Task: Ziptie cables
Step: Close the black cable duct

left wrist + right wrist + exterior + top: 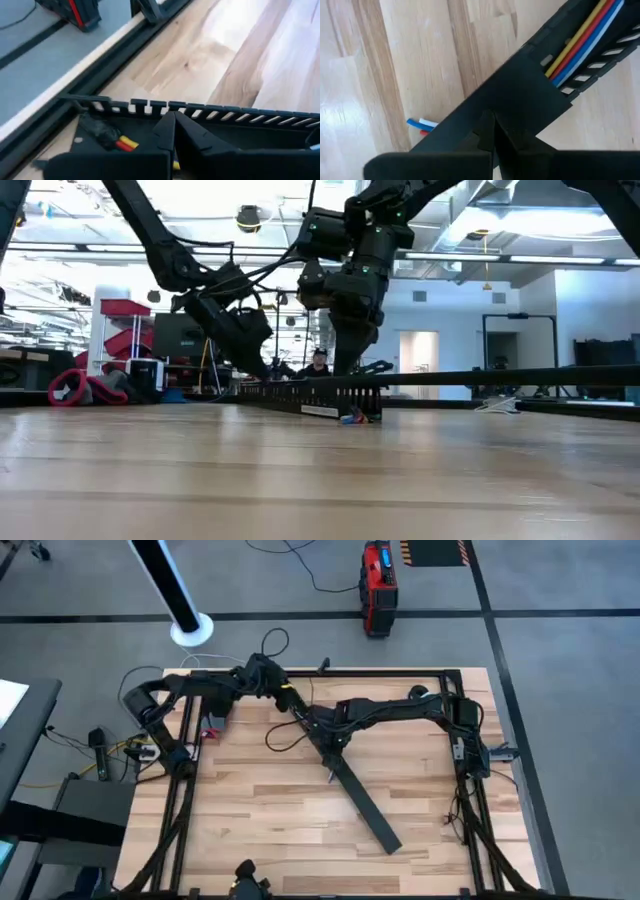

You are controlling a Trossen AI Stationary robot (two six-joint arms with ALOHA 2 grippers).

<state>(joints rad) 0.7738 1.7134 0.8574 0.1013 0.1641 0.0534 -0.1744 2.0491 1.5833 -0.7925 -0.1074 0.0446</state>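
Looking down, we see both arms meeting over channel (300, 710), black comb-slotted, lying diagonally near table (280, 810) far edge. Cables (585, 37), yellow, red, white, blue, lie inside channel; their ends poke out from under flat strip (365, 805). Strip runs on from channel toward table middle. Left gripper (172, 120) over channel's far end, fingers pressed together. Right gripper (492, 122) over channel where strip begins, fingers likewise together, gripping nothing we can see.
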